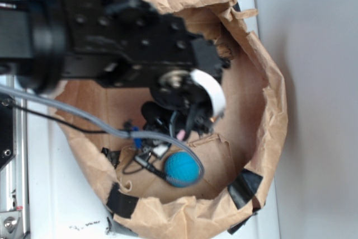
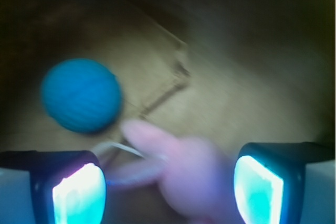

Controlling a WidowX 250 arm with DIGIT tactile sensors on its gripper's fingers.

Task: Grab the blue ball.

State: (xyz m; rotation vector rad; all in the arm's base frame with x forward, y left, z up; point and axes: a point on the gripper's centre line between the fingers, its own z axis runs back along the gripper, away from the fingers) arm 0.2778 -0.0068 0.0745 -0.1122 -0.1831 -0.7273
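Observation:
The blue ball (image 1: 182, 168) (image 2: 81, 95), round and teal with a fine texture, lies on the floor of a brown paper bag (image 1: 263, 104). In the wrist view it sits above the left finger, outside the jaws. My gripper (image 2: 168, 187) (image 1: 176, 130) hangs low inside the bag with its jaws wide apart, so it is open. A blurred pink plush toy (image 2: 189, 171) lies between the fingers, apart from both pads. In the exterior view the black arm hides most of the gripper.
The bag's crumpled rim, patched with black tape (image 1: 244, 187), rings the gripper on all sides. A grey cable (image 1: 84, 117) runs from the left down into the bag. The bag stands on a white surface (image 1: 56, 205).

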